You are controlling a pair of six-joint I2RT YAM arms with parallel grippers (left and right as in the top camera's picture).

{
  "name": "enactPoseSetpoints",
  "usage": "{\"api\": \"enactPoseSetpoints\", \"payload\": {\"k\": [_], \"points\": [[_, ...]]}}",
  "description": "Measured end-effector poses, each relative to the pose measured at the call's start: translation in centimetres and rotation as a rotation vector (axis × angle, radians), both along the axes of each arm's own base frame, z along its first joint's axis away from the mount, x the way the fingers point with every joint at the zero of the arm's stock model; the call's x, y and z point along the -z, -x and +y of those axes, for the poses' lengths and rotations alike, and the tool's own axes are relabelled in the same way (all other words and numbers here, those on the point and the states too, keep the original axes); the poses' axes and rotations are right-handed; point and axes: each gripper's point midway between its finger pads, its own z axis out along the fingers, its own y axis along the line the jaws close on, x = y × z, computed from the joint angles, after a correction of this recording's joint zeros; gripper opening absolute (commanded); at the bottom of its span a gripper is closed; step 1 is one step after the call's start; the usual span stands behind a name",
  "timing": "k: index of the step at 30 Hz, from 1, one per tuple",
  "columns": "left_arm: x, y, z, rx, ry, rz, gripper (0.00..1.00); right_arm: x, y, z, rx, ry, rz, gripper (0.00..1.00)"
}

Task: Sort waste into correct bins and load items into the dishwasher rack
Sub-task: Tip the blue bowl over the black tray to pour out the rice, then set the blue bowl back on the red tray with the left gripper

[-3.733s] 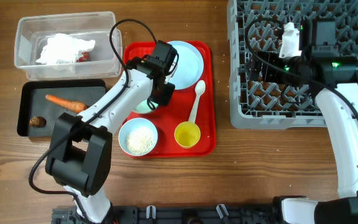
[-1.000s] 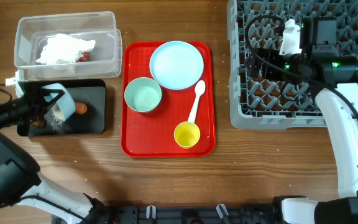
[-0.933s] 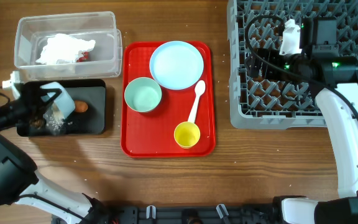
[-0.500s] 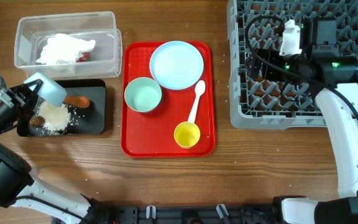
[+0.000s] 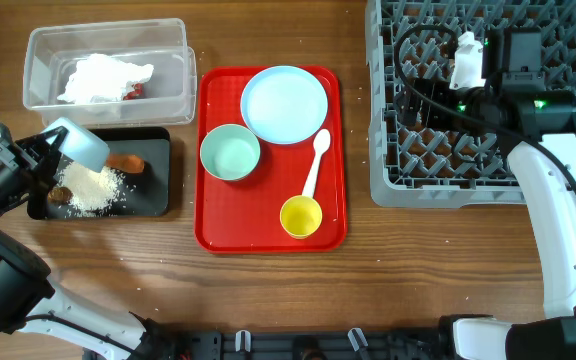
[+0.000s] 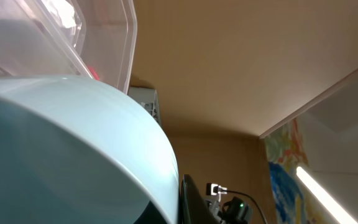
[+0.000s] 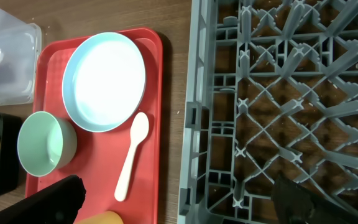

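Overhead: the light blue bowl (image 5: 78, 146) is being held tipped over the far-left corner of the black tray (image 5: 153, 198) by the left gripper (image 5: 54, 152), which is clamped on its rim. The white rice (image 5: 93, 187), inside that bowl seconds ago, is now lying heaped in the tray between the brown lump (image 5: 60, 194) and the carrot piece (image 5: 126, 162), so the bowl is judged emptied and due for the dishwasher rack (image 5: 438, 150).

Left wrist: the view is being filled by the bowl's outside, with the clear tub (image 6: 104, 37) behind it. No fingers are being shown.

Right wrist: the right gripper (image 7: 179, 205) is being held wide open and empty at the rack's left edge.

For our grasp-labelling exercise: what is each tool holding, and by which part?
The left tool grips the tilted light blue bowl by its rim; the right tool is open and empty.
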Motion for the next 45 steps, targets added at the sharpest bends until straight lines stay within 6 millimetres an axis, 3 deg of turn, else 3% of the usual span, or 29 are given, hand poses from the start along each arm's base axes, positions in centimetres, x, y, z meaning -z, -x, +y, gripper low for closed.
{"api": "enactPoseSetpoints", "payload": {"k": [7, 11, 15, 20, 23, 27, 30, 34, 45], "points": [[-0.1, 0.2, -0.4, 0.004, 0.028, 0.024, 0.04, 0.0, 0.0, 0.0, 0.0, 0.0, 0.0, 1.0], [-0.4, -0.2, -2.9, 0.069, -0.003, 0.011, 0.04, 0.0, 0.0, 0.0, 0.0, 0.0, 0.0, 1.0], [-1.6, -0.8, -9.5, 0.259, -0.142, -0.018, 0.04, 0.0, 0.0, 0.0, 0.0, 0.0, 0.0, 1.0], [-2.7, 0.4, -17.9, 0.506, -0.304, -0.044, 0.04, 0.0, 0.0, 0.0, 0.002, 0.003, 0.0, 1.0], [-1.8, 1.7, -22.3, 0.651, -0.378, -0.005, 0.04, 0.0, 0.0, -0.1, 0.002, 0.003, -0.001, 1.0], [2.2, 4.3, -26.9, 0.853, -0.578, 0.175, 0.04, 0.0, 0.0, -0.1, 0.002, 0.003, -0.001, 1.0], [5.5, 6.2, -28.0, 0.929, -0.798, 0.357, 0.04, 0.0, 0.0, -0.1, 0.002, 0.003, -0.001, 1.0], [7.6, 7.8, -28.9, 0.959, -1.014, 0.483, 0.04, 0.0, 0.0, -0.1, 0.002, 0.003, -0.001, 1.0], [9.2, 9.6, -31.2, 0.945, -1.323, 0.549, 0.04, -0.1, -0.2, -0.1, 0.002, 0.003, -0.009, 1.0]]}}
